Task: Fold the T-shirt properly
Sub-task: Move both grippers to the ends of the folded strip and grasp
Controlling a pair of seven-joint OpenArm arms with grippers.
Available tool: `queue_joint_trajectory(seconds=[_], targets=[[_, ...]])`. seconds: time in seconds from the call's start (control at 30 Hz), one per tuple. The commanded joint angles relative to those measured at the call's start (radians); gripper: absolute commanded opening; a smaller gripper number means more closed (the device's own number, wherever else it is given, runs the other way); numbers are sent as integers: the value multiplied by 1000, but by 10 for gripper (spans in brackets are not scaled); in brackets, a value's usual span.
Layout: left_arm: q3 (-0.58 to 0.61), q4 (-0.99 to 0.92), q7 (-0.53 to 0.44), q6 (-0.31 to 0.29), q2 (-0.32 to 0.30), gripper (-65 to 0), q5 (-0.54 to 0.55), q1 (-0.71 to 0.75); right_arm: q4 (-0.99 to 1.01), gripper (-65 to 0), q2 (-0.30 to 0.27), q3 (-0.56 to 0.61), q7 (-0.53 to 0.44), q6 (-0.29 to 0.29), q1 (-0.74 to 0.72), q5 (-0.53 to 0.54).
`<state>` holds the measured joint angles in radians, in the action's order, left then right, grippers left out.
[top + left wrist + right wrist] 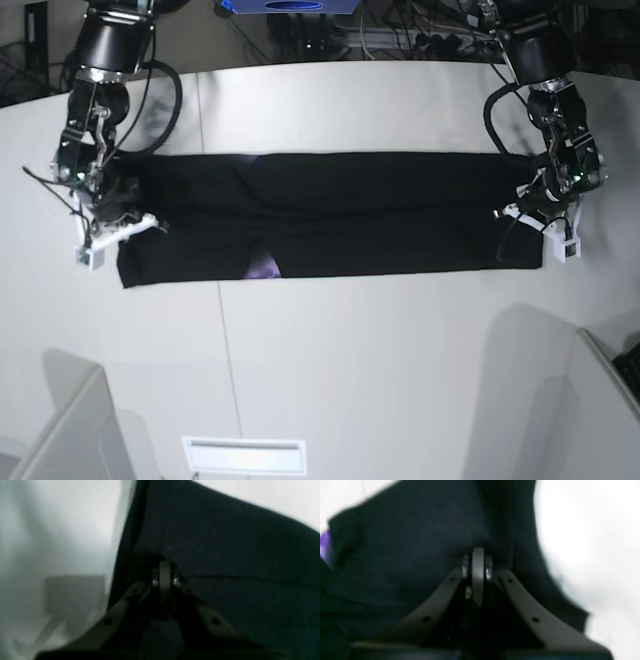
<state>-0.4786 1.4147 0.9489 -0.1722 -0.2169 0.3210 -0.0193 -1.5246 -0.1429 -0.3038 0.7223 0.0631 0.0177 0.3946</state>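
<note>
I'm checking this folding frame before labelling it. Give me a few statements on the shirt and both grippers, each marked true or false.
1. The black cotton T-shirt lies as a long band across the white table. True.
2. The left gripper is open above bare table. False: it is shut on the shirt's edge.
3. The right gripper is shut on black fabric. True.
4. The shirt hangs off the table's near edge. False: it lies wholly on the tabletop.
5. A bit of purple print shows at the shirt's near edge. True.
</note>
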Motion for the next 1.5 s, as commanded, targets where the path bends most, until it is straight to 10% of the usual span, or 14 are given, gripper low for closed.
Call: queue_joint_trajectory(seconds=[0.0, 0.27, 0.6, 0.93, 1.23, 1.47], targets=[[-36, 47, 9, 7, -14, -650, -10, 0, -57, -650, -7, 4, -22, 8, -14, 11], [-251, 397, 216, -31, -14, -650, 80, 51, -351, -650, 1, 74, -22, 8, 78, 11], [-444, 418, 180, -92, -14, -650, 321, 236, -434, -650, 38, 76, -22, 8, 206, 13], [-342, 200, -21, -94, -31, -2, 429, 232, -436, -650, 61, 96, -23, 8, 245, 11], [-194, -1, -89, -89, -48, -8, 429, 112, -436, -650, 56, 94, -23, 8, 268, 11], [-144, -122, -92, -89, -49, -258, 429, 66, -436, -650, 58, 93, -23, 8, 275, 11]])
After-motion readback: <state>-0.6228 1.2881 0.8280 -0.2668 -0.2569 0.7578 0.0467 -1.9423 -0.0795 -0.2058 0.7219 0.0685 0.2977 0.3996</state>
